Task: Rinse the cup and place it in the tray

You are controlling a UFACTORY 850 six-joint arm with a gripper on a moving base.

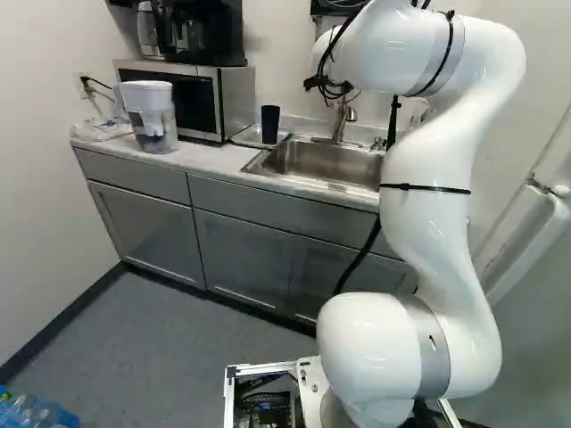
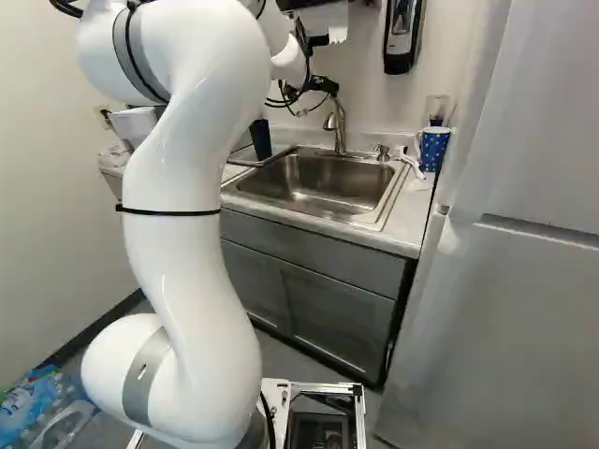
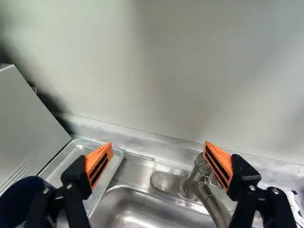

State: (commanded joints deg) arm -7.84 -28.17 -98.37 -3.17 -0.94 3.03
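The dark cup [image 1: 270, 124] stands upright in the shallow clear tray [image 1: 244, 138], between the microwave and the sink [image 1: 326, 163]. At the back of the sink rises the faucet [image 2: 338, 126]. My gripper [image 2: 323, 86], partly hidden by the arm and cables, hangs above the sink area near the faucet. In the wrist view the gripper [image 3: 158, 145] is wide open, with nothing held between its orange pads. The cup [image 3: 19, 202] shows partly beside one finger, over the tray [image 3: 78, 149]; the faucet [image 3: 192, 183] lies beyond and below, nearer the other finger.
A microwave [image 1: 198, 96] and a water pitcher [image 1: 152, 116] occupy the counter's far side. A blue dotted cup [image 2: 433, 148] stands right of the sink, beside the tall fridge [image 2: 524, 234]. Bottled water packs [image 2: 47, 407] lie on the floor. A soap dispenser [image 2: 402, 36] hangs on the wall.
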